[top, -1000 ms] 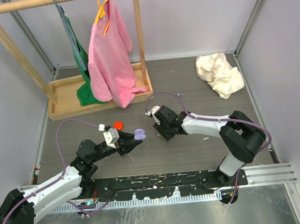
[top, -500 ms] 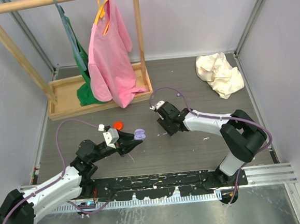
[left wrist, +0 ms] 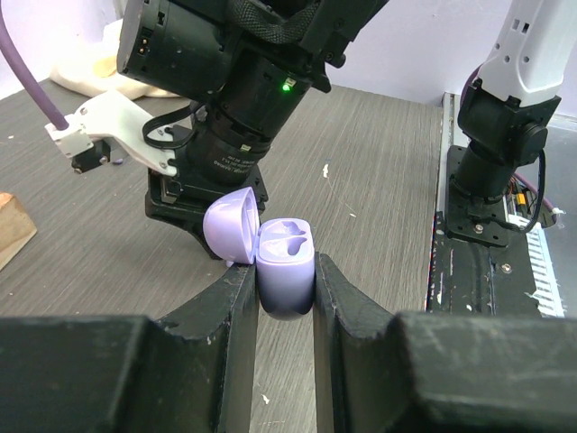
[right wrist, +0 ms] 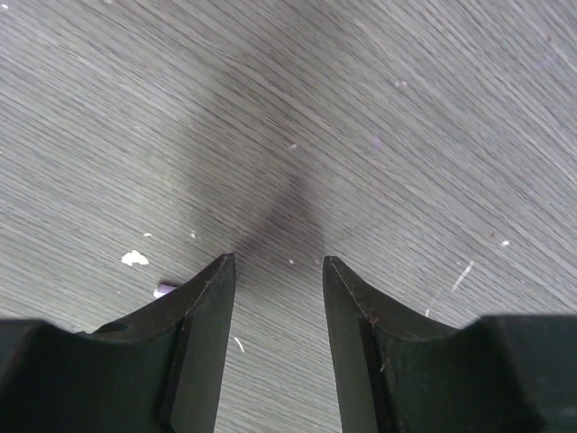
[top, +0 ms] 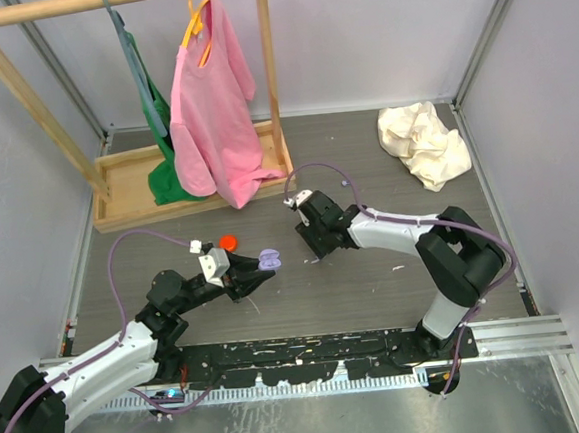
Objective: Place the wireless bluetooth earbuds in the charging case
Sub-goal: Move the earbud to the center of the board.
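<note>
The lilac case [left wrist: 287, 262] stands open with its lid [left wrist: 231, 225] swung aside, and both moulded wells are empty. The left gripper [left wrist: 283, 281] pinches the case's base tightly between its two fingers. Right of the case, the right gripper [right wrist: 278, 263] hangs low over the table [right wrist: 406, 108], fingers parted with nothing between them. Its wrist view shows a tiny lilac earbud [right wrist: 163, 290] lying on the table just outside one finger, partly hidden by it. From above it shows as a small lilac piece by the right fingertips. The overhead view alone shows a red round piece [top: 228, 241] just behind the case.
</note>
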### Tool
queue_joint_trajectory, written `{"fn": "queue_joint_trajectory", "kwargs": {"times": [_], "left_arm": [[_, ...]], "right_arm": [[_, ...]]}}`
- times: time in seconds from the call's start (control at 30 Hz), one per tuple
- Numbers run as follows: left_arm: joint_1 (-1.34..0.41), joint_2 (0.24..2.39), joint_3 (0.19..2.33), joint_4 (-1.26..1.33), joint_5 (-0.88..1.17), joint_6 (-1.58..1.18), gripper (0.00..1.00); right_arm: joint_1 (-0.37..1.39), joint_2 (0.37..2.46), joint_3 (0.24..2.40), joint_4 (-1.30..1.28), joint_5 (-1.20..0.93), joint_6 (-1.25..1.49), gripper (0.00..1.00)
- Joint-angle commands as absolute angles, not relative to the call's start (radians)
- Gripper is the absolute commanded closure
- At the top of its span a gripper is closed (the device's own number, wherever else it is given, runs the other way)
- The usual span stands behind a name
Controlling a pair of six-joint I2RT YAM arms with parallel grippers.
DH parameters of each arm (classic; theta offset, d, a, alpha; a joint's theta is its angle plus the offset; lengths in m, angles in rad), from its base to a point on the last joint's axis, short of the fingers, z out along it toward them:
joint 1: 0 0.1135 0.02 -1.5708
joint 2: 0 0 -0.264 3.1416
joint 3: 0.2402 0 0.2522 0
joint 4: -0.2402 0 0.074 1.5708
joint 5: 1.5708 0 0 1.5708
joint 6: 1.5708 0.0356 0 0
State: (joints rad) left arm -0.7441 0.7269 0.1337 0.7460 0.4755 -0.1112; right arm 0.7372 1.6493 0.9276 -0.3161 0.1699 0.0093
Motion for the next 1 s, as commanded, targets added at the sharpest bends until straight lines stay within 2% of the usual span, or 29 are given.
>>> {"fn": "queue_joint_trajectory", "kwargs": {"times": [0.0, 0.97], "left_arm": [[-0.747, 0.716, 0.151, 0.792, 0.486, -0.101, 1.0], [-0.746, 0.713, 0.152, 0.795, 0.488, -0.103, 1.0]], "right_arm": [[0.736, 1.667, 0.982, -0.267, 0.103, 0.036, 0.51], [0.789, 1.694, 0.99, -0.365, 0.129, 0.05, 0.47]]}}
